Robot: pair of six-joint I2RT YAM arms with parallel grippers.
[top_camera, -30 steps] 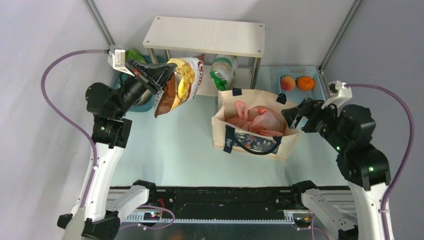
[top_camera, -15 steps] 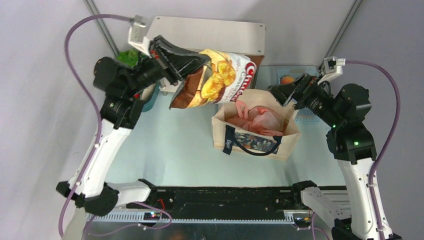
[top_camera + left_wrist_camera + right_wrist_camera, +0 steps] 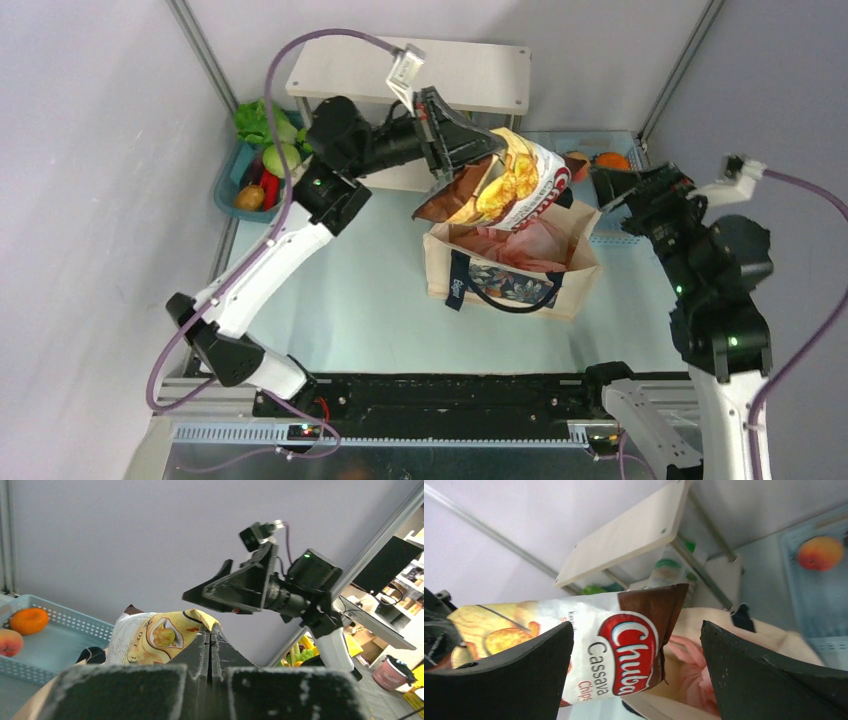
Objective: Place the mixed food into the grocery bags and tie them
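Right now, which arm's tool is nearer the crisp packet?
Left. The left tool is shut on an edge of the crisp packet; the right tool hangs open beside its other end, not touching.

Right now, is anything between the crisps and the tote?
Yes: the pink bag lies bunched inside the tote, filling its opening right under the crisps that the left claw holds. Nothing else sits between them.

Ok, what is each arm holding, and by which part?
The left end effector pinches the Chuba cassava crisp packet by its end away from the red logo. The right end effector is open, holding nothing.
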